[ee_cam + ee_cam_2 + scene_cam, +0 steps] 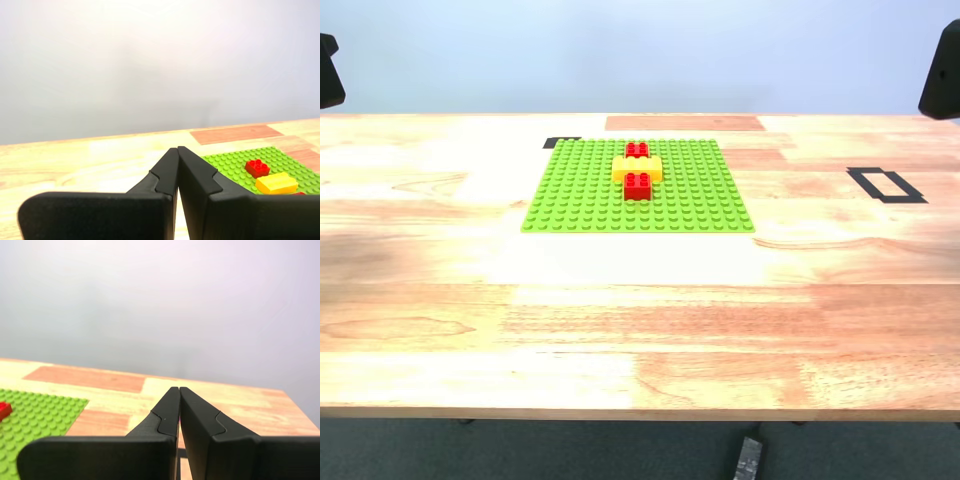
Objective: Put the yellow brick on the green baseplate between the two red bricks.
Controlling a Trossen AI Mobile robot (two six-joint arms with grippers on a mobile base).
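Nearest you, a broad pale wooden table (640, 340) lies bare, and both pincers are pulled back from the work: my first gripper (177, 150) and my second gripper (179, 390) each show smooth black jaws pressed tip to tip, holding nothing. Farther out, the green baseplate (580, 195), flat, square and studded, lies on the wood. On it the oblong yellow brick (637, 168) sits between the two red bricks (638, 186), touching both, so the placement looks done and the arms appear parked clear.
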